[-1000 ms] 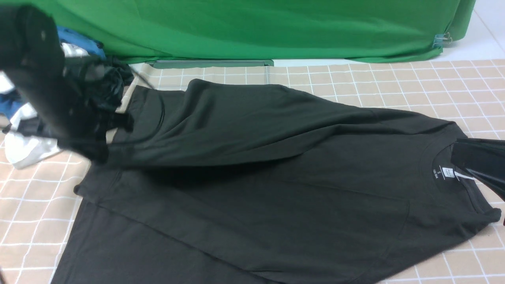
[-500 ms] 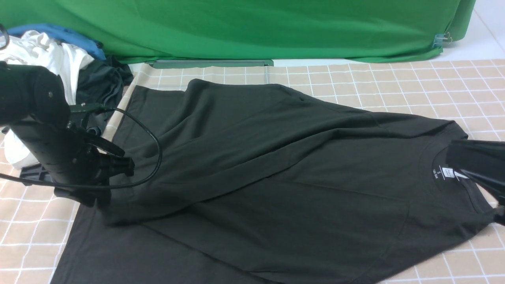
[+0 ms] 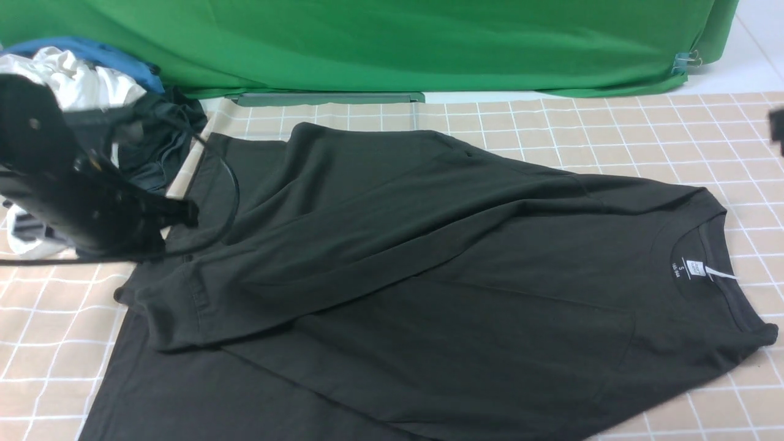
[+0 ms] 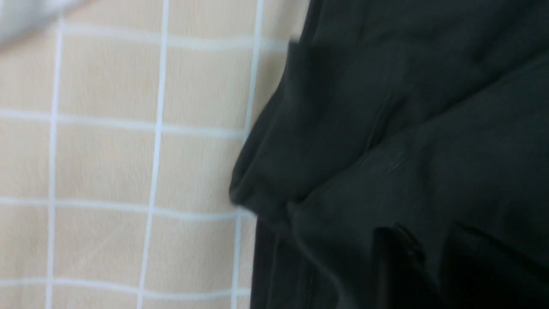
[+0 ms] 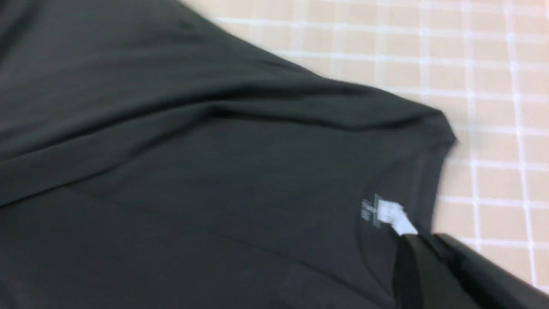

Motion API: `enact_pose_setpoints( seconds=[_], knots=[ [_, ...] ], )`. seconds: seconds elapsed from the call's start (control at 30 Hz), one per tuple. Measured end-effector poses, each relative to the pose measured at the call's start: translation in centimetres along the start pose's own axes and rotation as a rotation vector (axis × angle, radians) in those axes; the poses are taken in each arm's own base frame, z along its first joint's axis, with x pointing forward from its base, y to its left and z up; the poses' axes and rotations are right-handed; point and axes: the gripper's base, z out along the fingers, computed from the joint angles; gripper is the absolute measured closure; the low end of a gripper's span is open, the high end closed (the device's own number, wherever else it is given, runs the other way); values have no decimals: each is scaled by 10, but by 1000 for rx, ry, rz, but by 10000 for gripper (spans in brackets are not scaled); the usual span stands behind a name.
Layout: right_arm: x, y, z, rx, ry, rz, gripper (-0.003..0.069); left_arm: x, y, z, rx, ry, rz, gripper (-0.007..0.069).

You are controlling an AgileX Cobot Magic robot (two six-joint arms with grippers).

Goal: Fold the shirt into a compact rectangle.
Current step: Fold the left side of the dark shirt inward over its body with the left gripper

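The black shirt (image 3: pixel 429 275) lies flat on the checked cloth, collar to the right, with its white neck label (image 3: pixel 695 267) showing. One sleeve is folded across the body, and its cuff (image 3: pixel 165 306) rests at the near left. My left gripper (image 3: pixel 187 213) hovers just above the shirt's left edge, fingers close together and holding nothing. In the left wrist view the gripper (image 4: pixel 433 253) is dark against the shirt (image 4: pixel 407 128). In the right wrist view my right gripper (image 5: pixel 422 242) is shut and empty above the collar, beside the label (image 5: pixel 388 213). The front view shows only a dark sliver of the right arm (image 3: pixel 778 125).
A pile of clothes sits at the back left: a white garment (image 3: pixel 79 79), a blue one (image 3: pixel 110 58) and a dark teal one (image 3: pixel 159 141). A green backdrop (image 3: pixel 398 43) closes the far side. The left arm's black cable (image 3: pixel 229 184) loops over the shirt.
The left gripper let go of the sleeve, which now lies across the body, and rose back to the left. The right gripper left the collar and moved off to the right edge.
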Motion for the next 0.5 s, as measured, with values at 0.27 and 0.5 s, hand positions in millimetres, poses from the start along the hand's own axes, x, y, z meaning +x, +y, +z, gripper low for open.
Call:
enact_pose_setpoints(
  seconds=[0.27, 0.5],
  knots=[
    [-47, -36, 97, -93, 130, 118, 507, -3, -9, 6, 94, -22, 15, 609],
    [-75, 5, 182, -176, 154, -45, 209, -2, -11, 18, 120, 15, 8, 609]
  ],
)
